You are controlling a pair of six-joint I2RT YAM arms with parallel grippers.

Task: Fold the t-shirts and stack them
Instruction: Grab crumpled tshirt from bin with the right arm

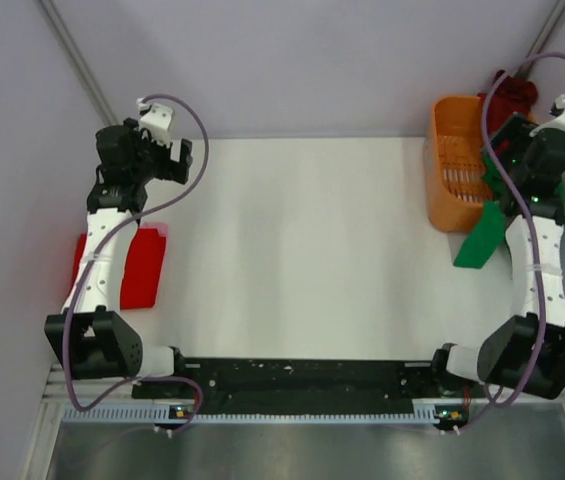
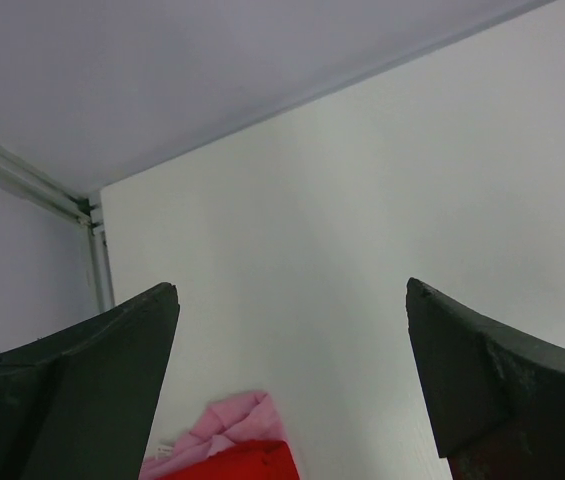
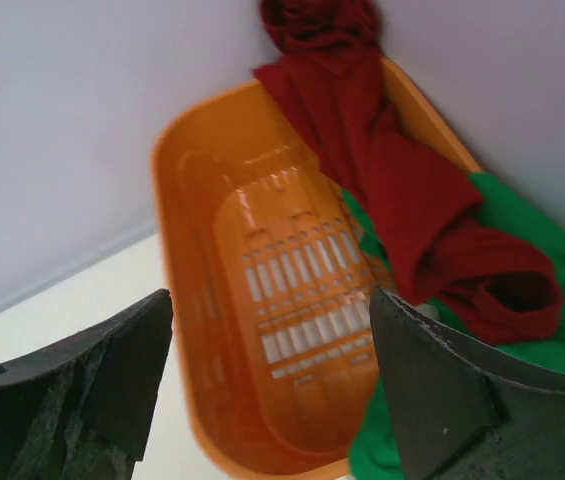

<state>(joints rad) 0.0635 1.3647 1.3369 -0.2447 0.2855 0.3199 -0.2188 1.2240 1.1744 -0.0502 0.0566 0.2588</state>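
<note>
A folded bright red t-shirt point(image 1: 138, 266) lies at the table's left edge, under my left arm; its corner shows in the left wrist view point(image 2: 242, 462) on a pink cloth point(image 2: 224, 425). A dark maroon t-shirt point(image 3: 402, 190) hangs over the far rim of the orange basket point(image 3: 262, 300), and a bright green t-shirt point(image 3: 532, 330) spills over its right side and onto the table point(image 1: 484, 238). My left gripper point(image 2: 292, 330) is open and empty, raised beyond the red shirt. My right gripper point(image 3: 272, 340) is open and empty above the basket.
The orange slotted basket point(image 1: 454, 175) stands at the table's far right, against the back wall. The white table point(image 1: 302, 250) is bounded by grey walls at the back and sides. A black rail point(image 1: 302, 375) runs along the near edge.
</note>
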